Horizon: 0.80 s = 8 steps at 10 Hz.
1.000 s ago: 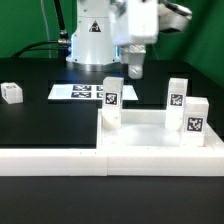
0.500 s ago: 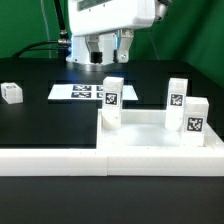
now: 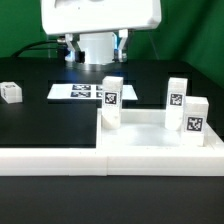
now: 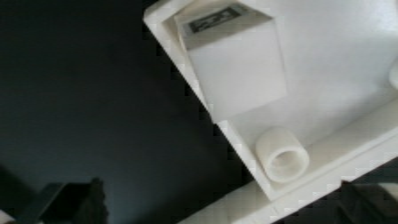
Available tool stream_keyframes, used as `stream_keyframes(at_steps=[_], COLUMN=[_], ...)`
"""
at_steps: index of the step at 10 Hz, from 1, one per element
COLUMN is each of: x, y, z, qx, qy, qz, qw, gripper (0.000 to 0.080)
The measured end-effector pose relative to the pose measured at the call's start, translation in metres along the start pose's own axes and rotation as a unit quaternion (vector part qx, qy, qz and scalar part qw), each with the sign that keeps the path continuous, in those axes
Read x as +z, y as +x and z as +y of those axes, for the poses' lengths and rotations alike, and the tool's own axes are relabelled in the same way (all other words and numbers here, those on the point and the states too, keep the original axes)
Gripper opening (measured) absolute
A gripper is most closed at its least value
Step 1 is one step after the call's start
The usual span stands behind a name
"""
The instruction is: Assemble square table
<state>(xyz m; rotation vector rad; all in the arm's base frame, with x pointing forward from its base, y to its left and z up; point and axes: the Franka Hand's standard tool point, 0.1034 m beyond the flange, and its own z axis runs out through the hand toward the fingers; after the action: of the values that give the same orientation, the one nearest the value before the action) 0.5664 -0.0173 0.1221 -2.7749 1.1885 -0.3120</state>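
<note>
The end effector (image 4: 221, 197) hangs high over the matte black counter (image 3: 40, 125). Its two dark fingers (image 4: 71, 200) are spread wide with nothing between them. In the exterior view mainly its bulky white housing (image 3: 100, 15) shows along the top edge. Lower in that view and toward the exterior view's right lies the large white plastic square slab (image 3: 150, 137) with a raised rim. It sits flat on the counter, right against the long low white border wall (image 3: 50, 160) at the front. Three small white block legs with black-and-white tags stand upright at its corners: the left leg (image 3: 111, 92), the rear leg (image 3: 177, 95) and the front leg (image 3: 194, 118). The wrist view looks down on one smooth, boxy tagged leg (image 4: 240, 70), though which of the three I cannot tell. Close to it a short round collar (image 4: 285, 158) rings a hole in the slab's corner, in the gap between the fingers. A fourth tagged block, the loose leg (image 3: 11, 93), lies alone on the counter at the exterior view's far left, well apart from the slab. The thin flat marker board (image 3: 78, 92) lies behind the slab.
</note>
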Motion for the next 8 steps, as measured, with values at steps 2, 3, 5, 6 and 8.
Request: stream_keyframes(at_steps=[2, 3, 5, 6, 8], x=[0.0, 0.0, 0.0, 0.0, 0.0], y=[0.0, 0.0, 0.0, 0.0, 0.0], z=[0.0, 0.0, 0.0, 0.0, 0.0], qx=[0.0, 0.0, 0.0, 0.0, 0.0], qy=[0.0, 0.0, 0.0, 0.0, 0.0], qz=[0.0, 0.0, 0.0, 0.0, 0.0], qw=[1.0, 1.0, 1.0, 1.0, 1.0], gripper=[0.0649, 0.0649, 0.0649, 0.0649, 0.0649])
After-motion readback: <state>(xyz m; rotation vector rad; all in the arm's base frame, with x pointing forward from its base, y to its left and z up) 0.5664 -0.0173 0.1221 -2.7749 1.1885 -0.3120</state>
